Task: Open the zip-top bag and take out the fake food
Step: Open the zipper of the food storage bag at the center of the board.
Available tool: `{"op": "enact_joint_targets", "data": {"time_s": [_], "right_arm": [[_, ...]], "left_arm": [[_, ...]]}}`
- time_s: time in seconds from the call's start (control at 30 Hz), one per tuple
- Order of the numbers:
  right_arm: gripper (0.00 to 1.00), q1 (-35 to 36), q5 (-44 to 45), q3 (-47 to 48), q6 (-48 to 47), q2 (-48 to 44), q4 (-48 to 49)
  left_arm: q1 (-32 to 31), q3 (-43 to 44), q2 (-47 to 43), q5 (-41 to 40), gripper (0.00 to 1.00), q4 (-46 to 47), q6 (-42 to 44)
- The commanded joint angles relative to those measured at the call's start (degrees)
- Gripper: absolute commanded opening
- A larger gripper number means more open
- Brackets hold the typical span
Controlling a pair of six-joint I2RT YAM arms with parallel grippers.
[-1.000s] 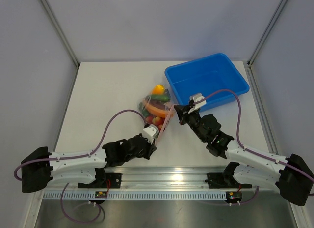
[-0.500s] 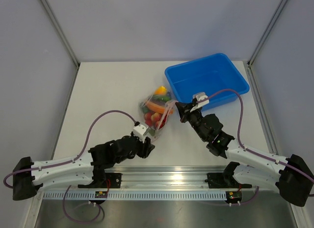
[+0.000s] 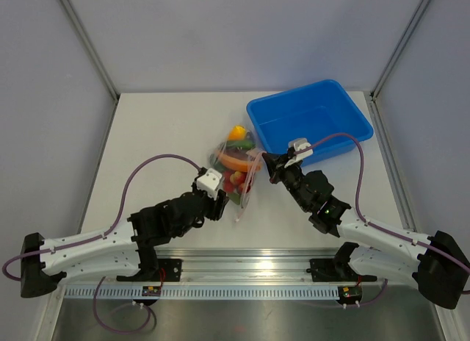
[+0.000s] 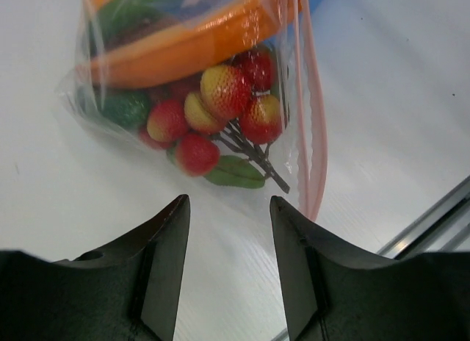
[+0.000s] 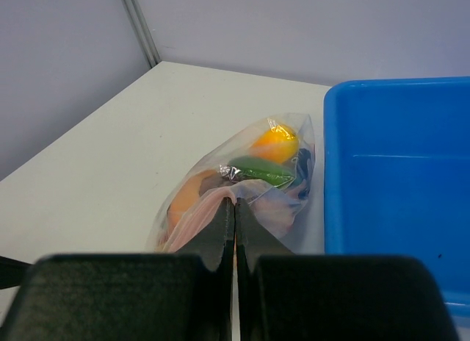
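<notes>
Pinching pink zip edge of zip-top bag (image 3: 235, 163): right gripper (image 5: 235, 206), jaws pressed together, centre of top view. Bag on white table (image 3: 154, 135), just left of blue bin (image 3: 312, 124), fake food (image 4: 220, 98) inside. Left gripper (image 4: 228, 209) jaws apart, gripping nothing, bag just ahead of them.

One zip-top bag (image 4: 290, 146), one blue bin (image 3: 312, 128), one left tool (image 4: 229, 216), one right tool (image 5: 235, 205).
</notes>
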Motion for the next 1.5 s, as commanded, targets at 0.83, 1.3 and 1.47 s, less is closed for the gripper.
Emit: {"op": "enact_joint_targets", "data": {"time_s": [0.83,1.3,1.47], "right_arm": [[0.0,-0.19,-1.21,2.37,0.54,-0.08,4.8],[0.0,-0.28,-1.56,2.37,0.63,-0.17,4.8],[0.0,-0.19,-1.73,2.28,0.72,-0.25,4.8]], "left_arm": [[-0.28,12.53,15.57,-1.4,0.43,6.9,8.43],[-0.28,13.84,20.13,-0.69,0.45,8.66,8.34],[-0.2,16.3,23.21,-2.88,0.42,6.73,7.99]]}}
